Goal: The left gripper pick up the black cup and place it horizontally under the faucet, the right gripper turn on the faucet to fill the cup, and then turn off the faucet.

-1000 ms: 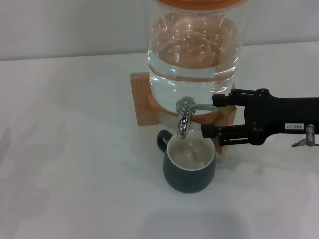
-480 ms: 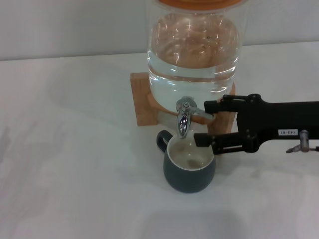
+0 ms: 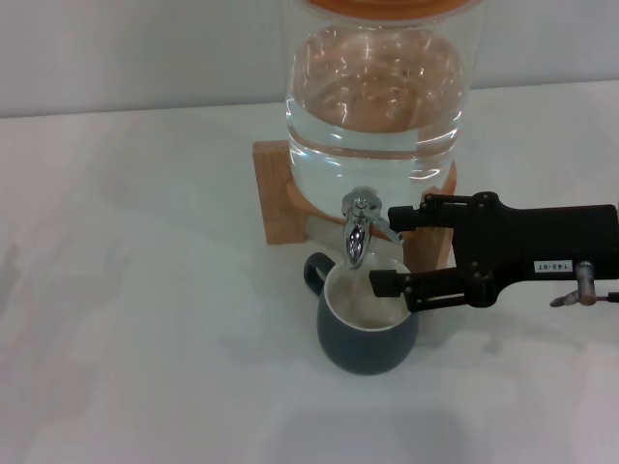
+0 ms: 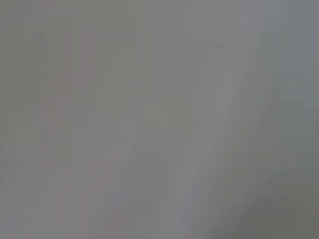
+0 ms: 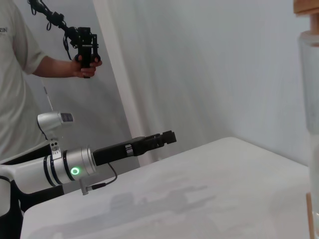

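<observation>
The black cup [image 3: 368,329] stands upright on the white table, right under the spout of the chrome faucet [image 3: 355,228], its loop handle toward the back left. My right gripper [image 3: 385,249] is open and reaches in from the right. Its upper finger [image 3: 406,216] is level with the faucet's lever and right beside the faucet. Its lower finger [image 3: 387,282] is over the cup's rim. The lever is mostly visible beside the upper finger. My left gripper [image 5: 167,137] shows only in the right wrist view, held in the air at the table's left edge, away from the cup.
The glass dispenser [image 3: 375,92], partly full of water, stands on a wooden stand [image 3: 276,193] at the back of the table [image 3: 145,290]. In the right wrist view a person [image 5: 20,74] stands past the table's edge holding a black device.
My right gripper has moved left, toward the faucet; the lever that stuck out to the right before is now turned toward the front right. The cup has not moved.
</observation>
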Controlling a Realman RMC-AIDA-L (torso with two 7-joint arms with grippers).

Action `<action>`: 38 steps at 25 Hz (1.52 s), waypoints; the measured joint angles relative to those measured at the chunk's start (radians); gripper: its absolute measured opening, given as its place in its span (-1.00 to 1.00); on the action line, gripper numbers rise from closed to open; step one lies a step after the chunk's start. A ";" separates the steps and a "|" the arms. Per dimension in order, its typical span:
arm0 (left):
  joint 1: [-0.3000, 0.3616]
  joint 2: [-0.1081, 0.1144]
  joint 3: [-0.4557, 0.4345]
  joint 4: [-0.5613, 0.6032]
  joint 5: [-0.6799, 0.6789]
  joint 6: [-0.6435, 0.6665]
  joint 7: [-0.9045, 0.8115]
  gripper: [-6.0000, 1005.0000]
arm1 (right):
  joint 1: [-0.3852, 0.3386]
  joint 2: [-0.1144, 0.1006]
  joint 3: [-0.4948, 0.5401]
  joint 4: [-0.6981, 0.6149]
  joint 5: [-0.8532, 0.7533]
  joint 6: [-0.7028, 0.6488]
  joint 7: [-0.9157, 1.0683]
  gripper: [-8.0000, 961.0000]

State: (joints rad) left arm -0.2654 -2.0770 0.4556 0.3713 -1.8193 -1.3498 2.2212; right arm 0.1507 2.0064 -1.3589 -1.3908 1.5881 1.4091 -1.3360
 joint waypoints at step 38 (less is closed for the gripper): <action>-0.011 0.000 0.000 0.001 -0.002 0.004 0.012 0.19 | -0.253 0.011 -0.137 -0.268 0.001 -0.235 0.052 0.79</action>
State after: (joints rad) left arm -0.2762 -2.0770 0.4555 0.3728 -1.8210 -1.3462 2.2335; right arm -0.1022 2.0175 -1.4963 -1.6585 1.5891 1.1743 -1.2840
